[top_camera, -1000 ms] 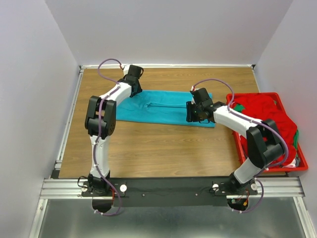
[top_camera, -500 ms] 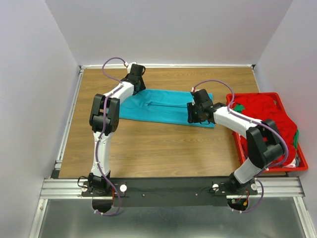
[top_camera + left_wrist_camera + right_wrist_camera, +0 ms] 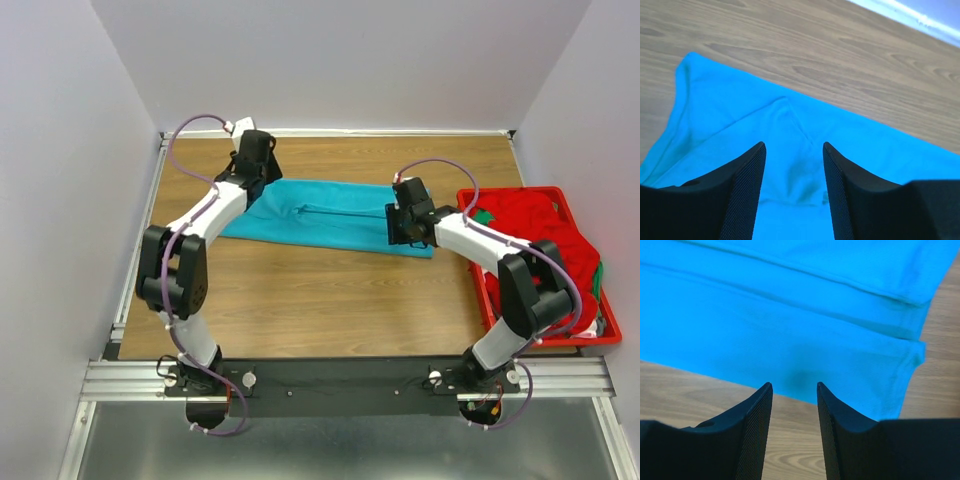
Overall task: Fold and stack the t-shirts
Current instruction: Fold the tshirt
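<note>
A teal t-shirt [image 3: 320, 215] lies folded into a long band across the far middle of the table. My left gripper [image 3: 250, 186] hovers over its left end, open. In the left wrist view the left gripper [image 3: 793, 145] has creased teal t-shirt cloth [image 3: 730, 115] below its spread fingers. My right gripper [image 3: 398, 228] stands open over the band's near right corner. In the right wrist view the right gripper [image 3: 794, 385] straddles the hem of the teal t-shirt [image 3: 790, 315] above bare wood. Red t-shirts [image 3: 530, 228] with some green cloth [image 3: 483, 216] are heaped at the right.
A rigid red plastic crate [image 3: 592, 342] at the table's right edge holds the heaped shirts. White walls close in the back and both sides. Bare wooden table [image 3: 320, 300] lies between the shirt and the arm bases.
My left arm has swung its elbow out to the left and its jaws have spread wider over the shirt's left end. The right gripper has barely shifted.
</note>
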Motion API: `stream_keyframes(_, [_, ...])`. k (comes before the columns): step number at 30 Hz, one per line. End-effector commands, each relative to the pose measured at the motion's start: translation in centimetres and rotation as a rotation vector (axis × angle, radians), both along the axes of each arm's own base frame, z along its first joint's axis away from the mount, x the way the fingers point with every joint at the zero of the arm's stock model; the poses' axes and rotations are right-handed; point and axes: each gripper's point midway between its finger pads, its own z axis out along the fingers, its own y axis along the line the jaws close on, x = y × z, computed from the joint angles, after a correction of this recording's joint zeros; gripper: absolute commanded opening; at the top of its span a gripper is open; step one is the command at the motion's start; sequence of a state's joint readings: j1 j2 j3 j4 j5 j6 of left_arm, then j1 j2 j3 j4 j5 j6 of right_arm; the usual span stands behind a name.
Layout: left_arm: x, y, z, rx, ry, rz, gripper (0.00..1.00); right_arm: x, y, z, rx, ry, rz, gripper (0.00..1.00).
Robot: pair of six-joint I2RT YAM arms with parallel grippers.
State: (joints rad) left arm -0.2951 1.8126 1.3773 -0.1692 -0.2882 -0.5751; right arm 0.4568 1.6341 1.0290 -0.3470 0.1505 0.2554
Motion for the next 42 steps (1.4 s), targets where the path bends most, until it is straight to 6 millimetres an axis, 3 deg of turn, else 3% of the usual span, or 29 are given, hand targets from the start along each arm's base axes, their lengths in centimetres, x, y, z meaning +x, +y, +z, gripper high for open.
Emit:
stream_keyframes(1, [-4.1,2.1,-4.1,0.023,0.130,0.091,0.58,1.7,-2.3,-0.6,-0.022,-0.001,-0.074,0.48])
stream_keyframes(5, [-6.6,2.5,-7.7,0.028,0.203,0.086,0.57,2.7,-3.3,-1.6,-0.018,0.026,-0.106,0.48])
stream_keyframes(11, [-6.7,3.0,-10.4,0.067,0.270,0.087,0.57,1.7,-3.0,-3.9,0.002,0.104,-0.111,0.48])
stream_keyframes(16, [-6.1,3.0,-12.0,0.079,0.319,0.076,0.57,-1.4,-2.7,-5.4,0.048,0.208,-0.117,0.48])
stream_keyframes(20, [-5.0,2.4,-13.1,0.097,0.358,0.035,0.57,-5.3,-0.9,-6.1,0.091,0.301,-0.047,0.49])
stream_keyframes(21, [-4.2,2.1,-12.6,0.106,0.352,0.023,0.57,-6.5,0.4,-5.8,0.109,0.314,-0.017,0.49])
stream_keyframes(22, [-3.9,2.2,-13.3,0.118,0.369,0.022,0.57,-7.6,1.0,-6.0,0.116,0.338,0.004,0.49])
stream_keyframes(24, [-2.5,2.0,-12.7,0.132,0.354,0.015,0.57,-11.1,2.9,-6.3,0.141,0.412,0.056,0.49])
stream_keyframes(25, [-2.1,2.0,-13.4,0.150,0.368,0.007,0.57,-12.4,3.6,-6.3,0.148,0.433,0.074,0.49])
stream_keyframes(26, [-0.9,1.6,-12.6,0.151,0.352,-0.003,0.57,-14.3,4.0,-6.7,0.148,0.473,0.096,0.49])
stream_keyframes(27, [-0.3,1.4,-12.5,0.155,0.350,-0.012,0.58,-16.7,6.0,-6.5,0.170,0.514,0.159,0.49])
stream_keyframes(29, [0.6,0.9,-13.4,0.174,0.368,-0.044,0.58,-19.5,7.8,-6.3,0.182,0.553,0.211,0.49])
stream_keyframes(30, [1.8,0.4,-12.4,0.170,0.340,-0.061,0.58,-21.9,9.6,-5.9,0.189,0.584,0.269,0.49])
stream_keyframes(31, [2.3,0.0,-12.9,0.183,0.342,-0.075,0.58,-23.2,10.4,-6.0,0.181,0.601,0.302,0.49])
stream_keyframes(33, [3.9,-0.4,-11.8,0.215,0.306,-0.088,0.58,-26.0,13.0,-5.3,0.178,0.617,0.379,0.49])
stream_keyframes(34, [4.2,-0.4,-12.4,0.226,0.311,-0.093,0.58,-26.7,13.9,-5.1,0.179,0.622,0.404,0.49])
stream_keyframes(36, [5.9,-1.6,-10.8,0.247,0.258,-0.133,0.58,-27.9,15.4,-5.3,0.153,0.615,0.454,0.49])
stream_keyframes(37, [6.3,-2.1,-11.4,0.263,0.261,-0.153,0.58,-27.6,16.4,-4.9,0.161,0.599,0.468,0.49])
stream_keyframes(39, [7.6,-4.0,-9.9,0.283,0.210,-0.202,0.58,-26.6,17.1,-5.4,0.138,0.565,0.463,0.49])
stream_keyframes(41, [8.0,-5.6,-10.2,0.293,0.197,-0.236,0.58,-25.0,18.4,-4.7,0.140,0.501,0.448,0.49])
stream_keyframes(42, [8.6,-7.1,-9.2,0.284,0.167,-0.265,0.58,-24.5,18.8,-4.6,0.136,0.481,0.447,0.49])
